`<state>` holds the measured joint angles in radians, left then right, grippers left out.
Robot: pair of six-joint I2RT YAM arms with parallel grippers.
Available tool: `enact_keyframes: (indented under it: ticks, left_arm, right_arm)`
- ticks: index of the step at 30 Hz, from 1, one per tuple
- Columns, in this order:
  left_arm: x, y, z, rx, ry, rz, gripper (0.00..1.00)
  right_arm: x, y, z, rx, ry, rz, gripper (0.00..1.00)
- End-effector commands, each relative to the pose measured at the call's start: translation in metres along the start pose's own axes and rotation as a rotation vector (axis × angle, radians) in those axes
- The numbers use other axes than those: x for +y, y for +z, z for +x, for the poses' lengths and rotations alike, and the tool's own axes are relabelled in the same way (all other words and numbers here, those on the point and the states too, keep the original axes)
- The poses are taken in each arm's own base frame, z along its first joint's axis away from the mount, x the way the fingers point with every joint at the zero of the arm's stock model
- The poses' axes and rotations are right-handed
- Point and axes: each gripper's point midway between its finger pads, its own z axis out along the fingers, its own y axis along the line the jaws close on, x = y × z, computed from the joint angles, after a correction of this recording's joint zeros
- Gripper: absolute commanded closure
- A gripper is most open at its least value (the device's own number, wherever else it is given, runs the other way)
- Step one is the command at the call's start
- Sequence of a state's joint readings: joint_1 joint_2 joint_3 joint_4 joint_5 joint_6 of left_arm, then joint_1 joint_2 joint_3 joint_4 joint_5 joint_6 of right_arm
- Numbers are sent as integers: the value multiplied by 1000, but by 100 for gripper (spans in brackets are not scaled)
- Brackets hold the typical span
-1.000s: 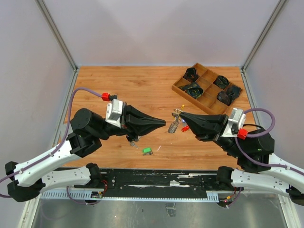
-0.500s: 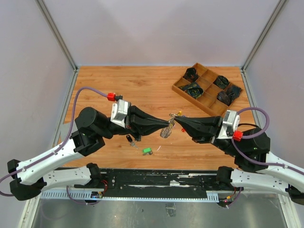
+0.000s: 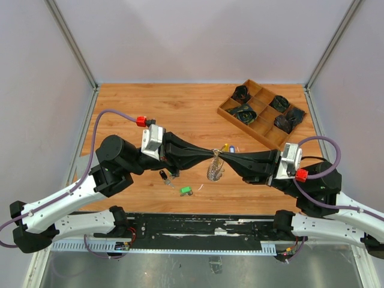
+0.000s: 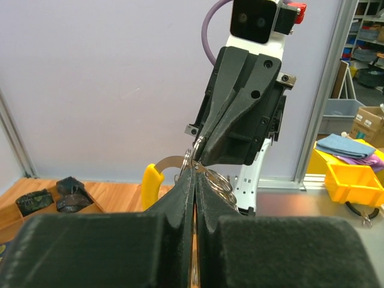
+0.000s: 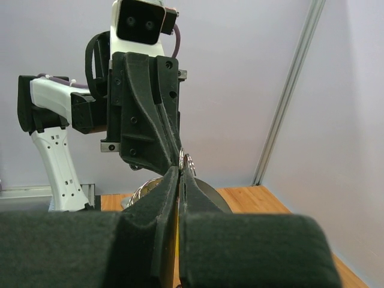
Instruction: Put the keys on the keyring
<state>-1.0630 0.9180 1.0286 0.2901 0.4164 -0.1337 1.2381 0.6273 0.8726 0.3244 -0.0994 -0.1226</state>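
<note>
**Two tips on one ring: a stray tug could lose it**

Both tools were pressed together, tip to tip above the tabletop (image 3: 150, 108). The left tool (image 3: 210, 155) and right tool (image 3: 223, 158) each seemed to pinch the keyring (image 3: 215, 171), its coil dangling beneath. Opposing pulls could twist the wire or pop it free. A green-tagged key (image 3: 186, 191) lay at the ring's 7 o'clock. Which strand each tool gripped was hidden, and a dark item (image 3: 163, 175) nearby was unreadable.

Bare tabletop (image 3: 138, 102) at far left; compartment tray (image 3: 241, 126) blocking far right; green-headed key (image 3: 186, 191) lying near front.
</note>
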Motion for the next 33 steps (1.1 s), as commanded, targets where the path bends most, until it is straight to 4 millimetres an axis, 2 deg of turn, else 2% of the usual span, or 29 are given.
enact_keyframes:
  ticks: [1,5,11,22,33]
  left_arm:
    - [0,0,-13,-33,29,-9,95]
    - [0,2,-11,-29,25,-6,86]
    - [-1,2,-11,-29,27,1,80]
    - [-13,2,-14,-41,20,68,74]
    - [-14,3,-14,-48,16,76,67]
  right_arm:
    - [2,1,-35,-97,3,-25,99]
    - [4,2,-36,-101,4,-38,99]
    - [5,3,-34,-96,6,-40,99]
    - [2,5,-31,-85,0,-25,99]
    - [3,6,-27,-71,-2,-31,99]
